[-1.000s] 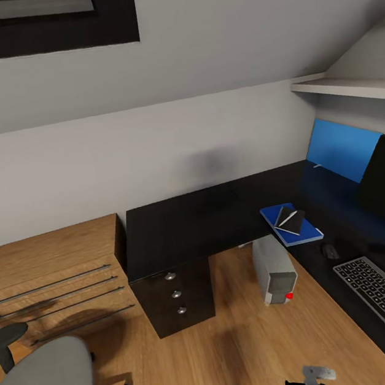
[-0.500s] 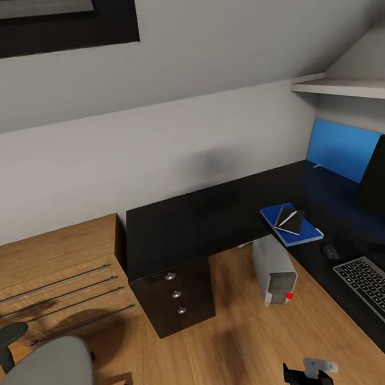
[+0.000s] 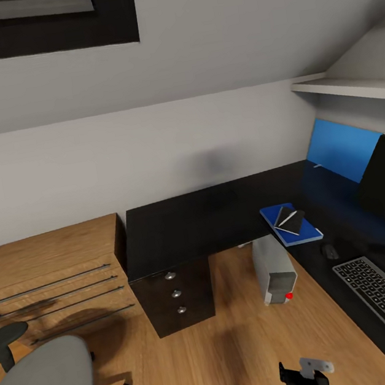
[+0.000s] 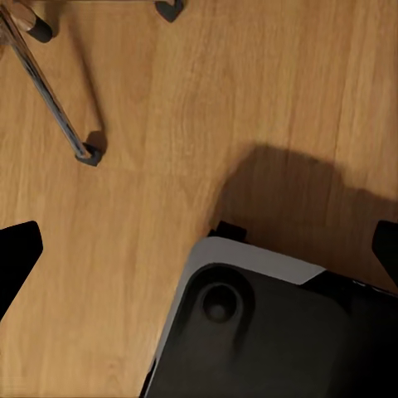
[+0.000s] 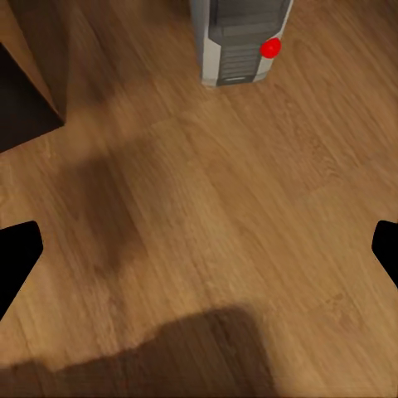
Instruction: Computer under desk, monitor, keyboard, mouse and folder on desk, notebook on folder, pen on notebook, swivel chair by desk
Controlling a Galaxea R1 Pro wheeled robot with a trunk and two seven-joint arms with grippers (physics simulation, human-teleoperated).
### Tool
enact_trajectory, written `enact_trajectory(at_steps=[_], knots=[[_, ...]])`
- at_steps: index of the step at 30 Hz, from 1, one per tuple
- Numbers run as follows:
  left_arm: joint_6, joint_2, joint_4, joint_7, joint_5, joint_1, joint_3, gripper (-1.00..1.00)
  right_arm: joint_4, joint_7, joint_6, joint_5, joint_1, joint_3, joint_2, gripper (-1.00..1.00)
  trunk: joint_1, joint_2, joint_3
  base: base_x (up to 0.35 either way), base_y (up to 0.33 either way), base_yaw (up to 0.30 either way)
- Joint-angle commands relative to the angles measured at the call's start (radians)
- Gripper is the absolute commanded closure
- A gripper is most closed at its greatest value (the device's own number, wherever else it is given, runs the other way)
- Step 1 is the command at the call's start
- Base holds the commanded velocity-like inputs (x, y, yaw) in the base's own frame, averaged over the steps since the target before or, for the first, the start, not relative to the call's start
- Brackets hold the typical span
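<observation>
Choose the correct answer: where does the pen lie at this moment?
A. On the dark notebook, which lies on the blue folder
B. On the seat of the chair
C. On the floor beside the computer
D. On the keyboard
A: in the head view the pen lies across the dark notebook, which rests on the blue folder on the desk.

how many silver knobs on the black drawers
3, stacked in a column on the drawers under the desk's left end: top knob, middle knob, bottom knob. None looks hidden.

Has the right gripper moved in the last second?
Yes. The right gripper has risen in the head view, toward the computer, which stayed put.
</observation>
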Motion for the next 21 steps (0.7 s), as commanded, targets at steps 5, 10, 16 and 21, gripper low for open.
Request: enact_trajectory(at_steps=[5, 10, 16, 21], knots=[[-0.006, 0.000, 0.003, 0.007, 0.008, -0.001, -0.009, -1.00, -0.001, -0.009, -0.003, -0.004, -0.001, 0.008, 0.008, -1.00, 0.000, -0.002, -0.002, -0.138, -0.184, 0.168], [-0.006, 0.000, 0.005, 0.007, 0.008, -0.001, -0.009, -1.00, -0.001, -0.009, -0.003, -0.004, -0.001, 0.008, 0.010, -1.00, 0.000, -0.002, -0.002, -0.180, -0.237, 0.239], [-0.006, -0.003, 0.039, 0.007, 0.006, -0.001, -0.013, -1.00, -0.001, -0.009, -0.002, -0.005, -0.001, 0.007, 0.013, -1.00, 0.000, -0.002, -0.002, -0.194, -0.259, 0.264], [-0.007, -0.007, 0.055, 0.007, 0.005, -0.001, -0.014, -1.00, -0.001, -0.010, -0.003, -0.006, -0.001, 0.008, 0.016, -1.00, 0.000, -0.002, -0.002, -0.192, -0.192, 0.272]])
